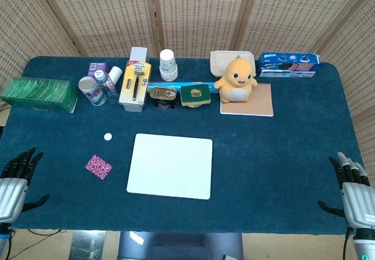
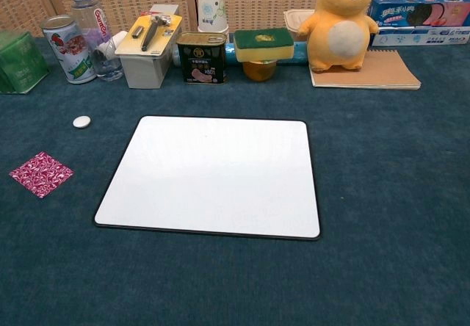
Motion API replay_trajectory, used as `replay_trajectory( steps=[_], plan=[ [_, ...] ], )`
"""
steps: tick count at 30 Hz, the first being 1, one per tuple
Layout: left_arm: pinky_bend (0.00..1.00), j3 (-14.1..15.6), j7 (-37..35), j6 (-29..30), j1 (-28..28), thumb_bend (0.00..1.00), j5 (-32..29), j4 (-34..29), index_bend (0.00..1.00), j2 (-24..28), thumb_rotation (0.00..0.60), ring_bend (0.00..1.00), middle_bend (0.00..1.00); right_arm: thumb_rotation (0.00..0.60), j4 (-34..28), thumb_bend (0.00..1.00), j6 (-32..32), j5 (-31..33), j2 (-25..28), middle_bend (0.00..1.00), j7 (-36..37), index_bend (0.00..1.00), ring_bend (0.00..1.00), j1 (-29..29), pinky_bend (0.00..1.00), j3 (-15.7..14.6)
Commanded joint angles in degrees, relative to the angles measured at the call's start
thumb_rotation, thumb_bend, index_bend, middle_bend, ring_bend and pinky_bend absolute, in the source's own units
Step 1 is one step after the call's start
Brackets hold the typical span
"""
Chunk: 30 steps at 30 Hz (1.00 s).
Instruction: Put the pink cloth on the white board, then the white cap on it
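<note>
**Both hands idle at the near corners, cloth and cap left of the board**

We see our hands only in the head view, and only in part: the left hand (image 1: 16, 181) sits at the near left corner and the right hand (image 1: 353, 190) at the near right corner, both cut off by the bottom edge of the frame. Each has its fingers spread and holds nothing. The chest view shows neither hand.

The board (image 1: 170, 166) lies flat in the middle of the table (image 1: 281, 154), its surface bare. The cloth (image 1: 98, 167), a small pink patterned square, lies just left of the board, turned like a diamond and apart from it. The cap (image 1: 108, 136) sits farther back than the cloth, also left of the board and touching nothing.

Along the far side we make out a green box (image 1: 40, 93) at the left, partly cut off in the chest view, then a can (image 1: 91, 90), a bottle (image 2: 91, 29), a razor pack (image 1: 135, 84), a paper cup (image 1: 168, 64), a tin (image 2: 203, 58) and a sponge (image 2: 263, 44). A yellow plush (image 1: 236, 79) stands on a notebook (image 1: 252, 103), hiding part of a white container (image 1: 222, 61) behind it. A blue box (image 1: 288, 64) lies at the far right; its print is too small to read.
</note>
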Motion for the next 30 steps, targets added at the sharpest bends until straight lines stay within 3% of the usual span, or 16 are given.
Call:
replay_trajectory(
  steps=[1, 7, 19, 30],
  plan=[
    [0.10, 0.1, 0.0, -0.1, 0.0, 0.08, -0.1, 0.1, 0.00, -0.1, 0.600, 0.00, 0.00, 0.600, -0.2, 0.13, 0.4, -0.5, 0.3, 0.00, 0.4, 0.02, 0.00, -0.2, 0.00, -0.2],
    [0.10, 0.4, -2.0, -3.1, -2.0, 0.08, 1.3, 1.2, 0.00, -0.2, 0.600, 0.00, 0.00, 0.600, -0.8, 0.13, 1.6, -1.4, 0.9, 0.00, 1.2, 0.02, 0.00, -0.9, 0.00, -0.5],
    [0.10, -0.1, -6.1, -23.2, -17.3, 0.09, 6.0, 11.2, 0.00, -2.5, 0.600, 0.00, 0.00, 0.600, -0.3, 0.13, 2.0, 0.5, 0.8, 0.00, 1.3, 0.02, 0.00, -0.9, 0.00, 0.7],
    [0.10, -1.8, -3.6, -31.7, -23.3, 0.12, 0.9, 13.7, 0.00, -4.6, 0.600, 0.00, 0.00, 0.600, -0.4, 0.13, 2.0, 1.7, 1.0, 0.00, 1.5, 0.02, 0.00, -0.9, 0.00, 1.1]
  ],
)
